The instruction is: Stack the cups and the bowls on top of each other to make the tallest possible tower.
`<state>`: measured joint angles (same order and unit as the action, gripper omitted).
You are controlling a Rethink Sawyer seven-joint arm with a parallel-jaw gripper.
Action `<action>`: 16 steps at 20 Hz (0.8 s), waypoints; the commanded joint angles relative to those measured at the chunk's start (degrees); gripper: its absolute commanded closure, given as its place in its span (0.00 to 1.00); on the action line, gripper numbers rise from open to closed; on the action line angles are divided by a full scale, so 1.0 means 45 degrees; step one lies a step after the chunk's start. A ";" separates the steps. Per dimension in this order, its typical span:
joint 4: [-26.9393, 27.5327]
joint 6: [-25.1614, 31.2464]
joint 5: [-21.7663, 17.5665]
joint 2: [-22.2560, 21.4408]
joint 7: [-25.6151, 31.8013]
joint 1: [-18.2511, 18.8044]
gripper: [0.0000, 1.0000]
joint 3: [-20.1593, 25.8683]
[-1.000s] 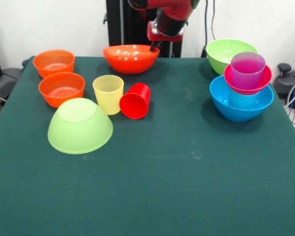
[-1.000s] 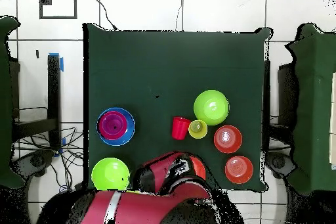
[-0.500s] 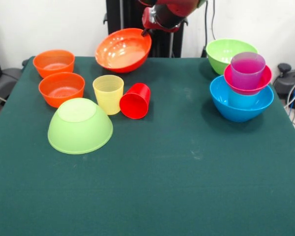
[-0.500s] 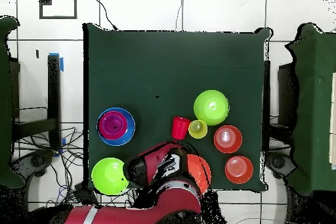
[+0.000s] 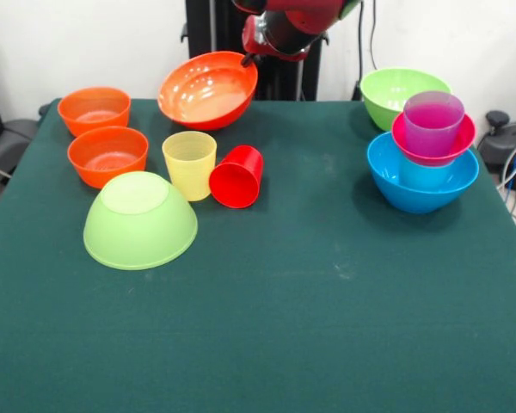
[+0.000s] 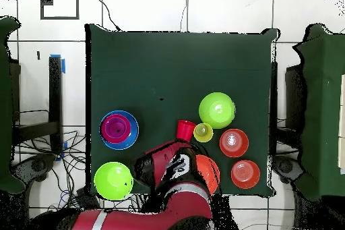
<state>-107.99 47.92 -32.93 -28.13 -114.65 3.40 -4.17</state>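
My gripper is shut on the rim of the wide orange bowl and holds it tilted above the table's far edge; the bowl also shows in the overhead view. Two small orange bowls sit at the left. An upturned lime green bowl lies in front of them. A yellow cup stands upright beside a red cup on its side. At the right, the blue bowl holds a light blue cup, the magenta bowl and the purple cup. A second lime green bowl stands behind.
The green table cloth spreads wide in front of the objects. The black pedestal stands behind the table's far edge. Cables hang by the wall at the far right.
The gripper has lifted the wide orange bowl off the table, tilted it and carried it slightly to the left in the front view.
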 commanded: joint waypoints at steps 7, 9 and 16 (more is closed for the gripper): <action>0.1351 0.1879 0.0886 -0.0429 -0.0442 -0.1098 1.00 0.1162; 0.1536 0.2238 0.0975 -0.0621 -0.0775 -0.1546 1.00 0.1026; 0.2174 0.2446 0.0793 -0.0709 -0.1526 -0.2574 1.00 0.0463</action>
<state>-105.65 54.90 -31.16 -31.19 -114.65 -5.21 -4.27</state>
